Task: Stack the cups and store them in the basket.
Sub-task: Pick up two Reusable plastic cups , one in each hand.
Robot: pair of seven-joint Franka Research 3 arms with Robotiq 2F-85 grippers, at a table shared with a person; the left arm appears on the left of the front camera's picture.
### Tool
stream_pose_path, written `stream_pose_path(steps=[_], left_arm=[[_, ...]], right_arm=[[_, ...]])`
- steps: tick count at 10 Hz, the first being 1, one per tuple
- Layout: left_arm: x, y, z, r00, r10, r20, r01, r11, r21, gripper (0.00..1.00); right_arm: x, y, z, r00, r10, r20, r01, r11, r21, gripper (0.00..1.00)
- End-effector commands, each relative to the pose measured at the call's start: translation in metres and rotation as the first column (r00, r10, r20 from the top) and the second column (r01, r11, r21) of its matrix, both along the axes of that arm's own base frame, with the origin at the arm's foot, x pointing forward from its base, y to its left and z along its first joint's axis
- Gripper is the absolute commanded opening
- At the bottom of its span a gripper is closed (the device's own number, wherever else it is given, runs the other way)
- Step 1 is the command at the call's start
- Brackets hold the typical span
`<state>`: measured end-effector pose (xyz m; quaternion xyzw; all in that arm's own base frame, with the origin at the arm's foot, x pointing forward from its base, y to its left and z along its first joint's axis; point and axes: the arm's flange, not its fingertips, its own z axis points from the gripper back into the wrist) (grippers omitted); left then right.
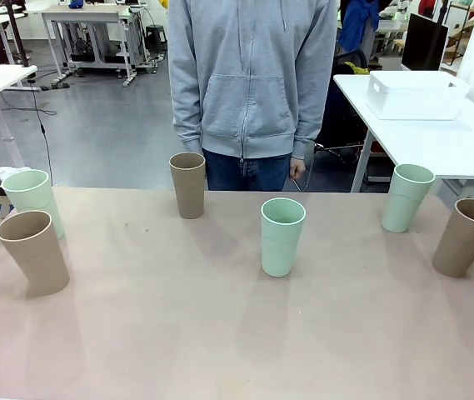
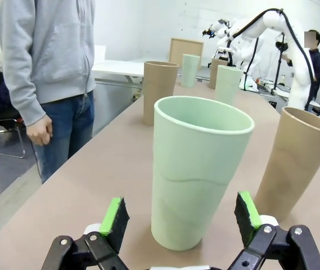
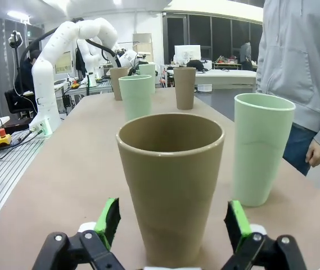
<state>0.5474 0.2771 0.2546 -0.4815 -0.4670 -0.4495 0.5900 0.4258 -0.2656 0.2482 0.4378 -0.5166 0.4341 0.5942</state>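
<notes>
Six cups stand upright and apart on the table: a mint cup [image 1: 32, 196] and a tan cup [image 1: 35, 250] at the left, a tan cup [image 1: 188, 183] and a mint cup [image 1: 282, 236] in the middle, a mint cup [image 1: 406, 197] and a tan cup [image 1: 467, 237] at the right. My left gripper [image 2: 181, 216] is open, its green pads still short of the left mint cup [image 2: 196, 169]. Open as well, my right gripper [image 3: 171, 222] is still short of the right tan cup [image 3: 171, 180]. The white basket [image 1: 411, 93] sits on another table, back right.
A person in a grey hoodie [image 1: 249, 75] stands at the far edge, hands hanging down. In the left wrist view a tan cup [image 2: 294, 163] stands close beside the mint one. A mint cup [image 3: 261, 149] stands right of the tan one in the right wrist view.
</notes>
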Motion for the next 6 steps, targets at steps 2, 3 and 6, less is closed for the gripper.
stream_pose_path(steps=[2,3,6], left_arm=[[0.0,0.0,0.0,1.0,0.0,0.0,0.0,1.0,0.0,1.0],[0.0,0.0,0.0,1.0,0.0,0.0,0.0,1.0,0.0,1.0],[0.002,-0.01,-0.014,0.999,-0.013,0.047,0.013,1.0,-0.013,1.0]], right_arm=[[0.0,0.0,0.001,1.0,0.002,0.0,-0.002,1.0,-0.002,1.0],[0.0,0.0,0.001,1.0,0.002,0.0,-0.002,1.0,-0.002,1.0],[0.001,0.005,0.0,1.0,-0.004,-0.01,0.004,1.0,-0.021,1.0]])
